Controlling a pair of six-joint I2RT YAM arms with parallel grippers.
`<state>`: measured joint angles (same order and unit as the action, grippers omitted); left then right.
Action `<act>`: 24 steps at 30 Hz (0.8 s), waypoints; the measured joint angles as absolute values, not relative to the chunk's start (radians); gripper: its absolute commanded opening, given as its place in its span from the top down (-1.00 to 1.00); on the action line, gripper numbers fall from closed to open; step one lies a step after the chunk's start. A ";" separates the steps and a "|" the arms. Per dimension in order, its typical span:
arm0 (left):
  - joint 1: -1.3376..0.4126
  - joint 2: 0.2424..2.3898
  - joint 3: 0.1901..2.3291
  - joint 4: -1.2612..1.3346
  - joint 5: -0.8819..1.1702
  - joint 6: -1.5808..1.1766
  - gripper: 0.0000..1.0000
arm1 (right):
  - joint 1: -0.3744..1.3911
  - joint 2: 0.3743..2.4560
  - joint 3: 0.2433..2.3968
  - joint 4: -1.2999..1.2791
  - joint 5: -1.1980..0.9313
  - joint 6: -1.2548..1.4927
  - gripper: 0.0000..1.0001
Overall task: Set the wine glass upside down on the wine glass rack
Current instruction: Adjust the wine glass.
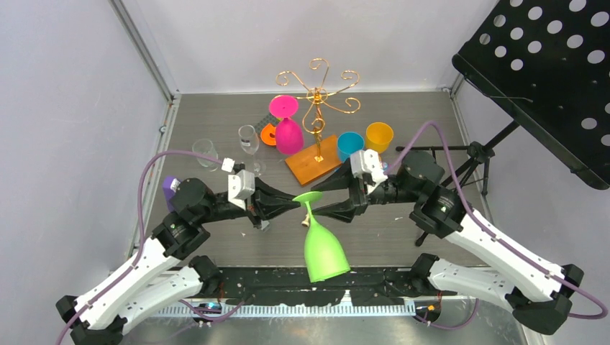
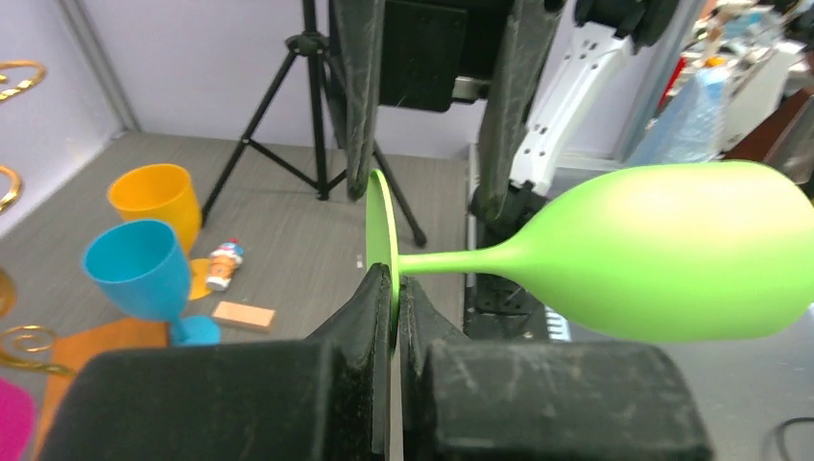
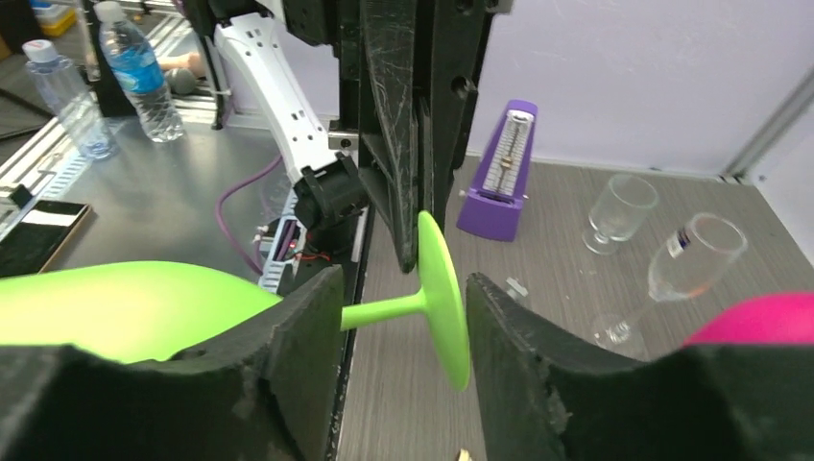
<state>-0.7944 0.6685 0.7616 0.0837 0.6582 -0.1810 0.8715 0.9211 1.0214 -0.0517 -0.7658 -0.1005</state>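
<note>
Wine glass held mid-frame, not yet racked.
My left gripper (image 1: 296, 205) pinches the foot of the wine glass (image 1: 324, 248); my right gripper (image 1: 319, 200) is spread around it. I judge the wine glass rack (image 1: 317, 92), upper centre, remains to be reached.

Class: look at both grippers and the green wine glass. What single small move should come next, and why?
Probably finish opening the right gripper and back it away from the foot of the green wine glass. Its fingers stand open either side of that foot, while the shut left gripper pinches only the foot's edge. Clearing the right gripper away seems wise before heading for the wine glass rack.
</note>
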 measured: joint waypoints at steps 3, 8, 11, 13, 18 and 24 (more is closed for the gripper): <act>-0.794 0.651 0.771 0.019 0.631 -0.099 1.00 | 0.873 0.850 0.979 -0.052 -0.693 -0.065 -0.26; -0.794 0.599 0.797 -0.070 0.587 0.079 1.00 | 0.873 0.736 0.946 -0.078 -0.540 0.048 -0.30; -0.794 0.567 0.805 -0.094 0.576 0.190 1.00 | 0.873 0.703 0.949 -0.120 -0.453 0.128 -0.30; -0.794 0.544 0.815 -0.107 0.577 0.257 1.00 | 0.873 0.703 0.963 -0.165 -0.411 0.184 -0.30; -0.798 0.553 0.872 -0.127 0.580 0.389 1.00 | 0.873 0.783 0.999 -0.252 -0.388 0.302 -0.25; -0.836 0.621 0.936 -0.162 0.593 0.507 1.00 | 0.873 0.875 0.991 -0.249 -0.430 0.411 -0.25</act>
<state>-0.8356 0.6212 0.9363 -0.1619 0.5930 0.5072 0.8734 0.8745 0.9913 -0.2489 -0.4297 0.4107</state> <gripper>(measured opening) 0.002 0.628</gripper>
